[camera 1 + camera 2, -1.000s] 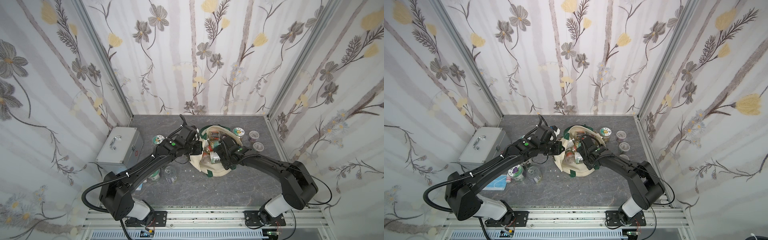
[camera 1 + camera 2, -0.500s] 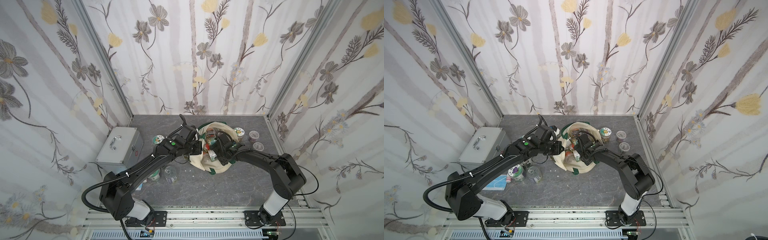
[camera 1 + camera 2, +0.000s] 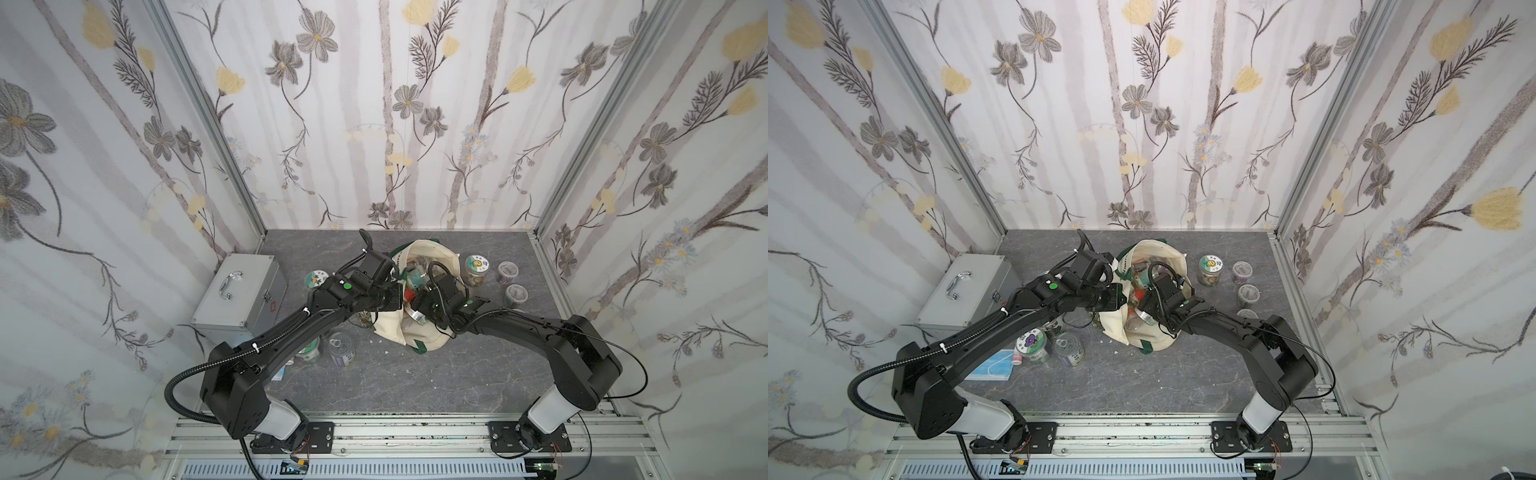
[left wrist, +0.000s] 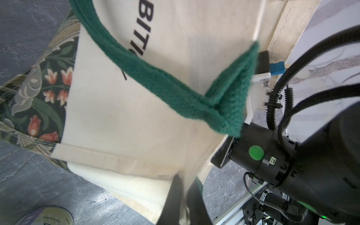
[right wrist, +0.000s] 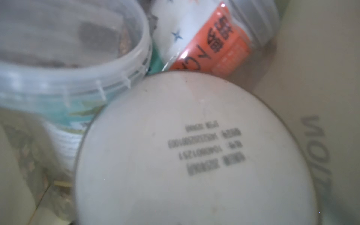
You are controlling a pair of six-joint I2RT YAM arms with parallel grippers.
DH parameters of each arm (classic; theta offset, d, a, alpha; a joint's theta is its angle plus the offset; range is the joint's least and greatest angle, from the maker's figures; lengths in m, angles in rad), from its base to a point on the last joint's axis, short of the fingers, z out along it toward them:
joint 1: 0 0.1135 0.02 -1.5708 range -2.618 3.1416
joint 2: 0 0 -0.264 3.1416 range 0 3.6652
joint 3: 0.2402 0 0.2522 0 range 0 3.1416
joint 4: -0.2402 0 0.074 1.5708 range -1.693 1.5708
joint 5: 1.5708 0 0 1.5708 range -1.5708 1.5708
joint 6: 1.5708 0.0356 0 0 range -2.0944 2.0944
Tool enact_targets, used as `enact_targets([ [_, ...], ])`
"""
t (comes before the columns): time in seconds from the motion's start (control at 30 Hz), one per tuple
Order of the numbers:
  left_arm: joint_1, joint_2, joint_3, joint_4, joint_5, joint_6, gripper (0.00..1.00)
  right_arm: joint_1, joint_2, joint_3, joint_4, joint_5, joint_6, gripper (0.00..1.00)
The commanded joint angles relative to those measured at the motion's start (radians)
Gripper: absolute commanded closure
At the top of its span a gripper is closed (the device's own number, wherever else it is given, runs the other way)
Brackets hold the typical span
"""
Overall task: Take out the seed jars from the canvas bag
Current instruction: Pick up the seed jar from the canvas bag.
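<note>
Both arms work at the canvas bag while several seed jars stand out on the counter.

The canvas bag (image 3: 415, 332) sits near the middle of the grey counter (image 3: 415, 382), its mouth open upward and seed jars (image 3: 415, 276) crowded inside. The left gripper (image 4: 185, 181) is pinched tight on the bag's cream rim, just below a dark green handle (image 4: 175, 87). The right gripper (image 3: 417, 307) reaches into the bag's mouth. Whether it is wide or narrow cannot be told, as its wrist view shows no fingers. That view shows only a blurred white jar face (image 5: 191, 152) with black printed code, touching a clear-lidded jar (image 5: 68, 58) and close to an orange-labelled jar (image 5: 214, 44). Four jars (image 3: 476, 270) stand on the counter on the right arm's side. Others (image 3: 1034, 345) stand on the left arm's side near the silver case (image 3: 241, 295).
</note>
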Motion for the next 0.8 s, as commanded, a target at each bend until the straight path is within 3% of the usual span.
enact_targets([
  [0.0, 0.0, -0.005, 0.012, -0.011, -0.003, 0.015, 0.93, 0.035, -0.049, -0.014, 0.105, 0.018, -0.181, 0.32],
  [0.33, 0.056, -0.019, 0.005, -0.001, 0.034, -0.018, 0.92, 0.195, -0.272, -0.134, 0.264, 0.291, -0.501, 0.35],
  [0.47, 0.081, -0.024, 0.009, 0.005, 0.051, -0.029, 0.92, 0.265, -0.297, -0.172, 0.293, 0.417, -0.606, 0.3],
  [0.77, 0.116, -0.012, 0.016, -0.004, 0.06, -0.025, 0.91, 0.385, -0.355, -0.228, 0.365, 0.637, -0.711, 0.3],
])
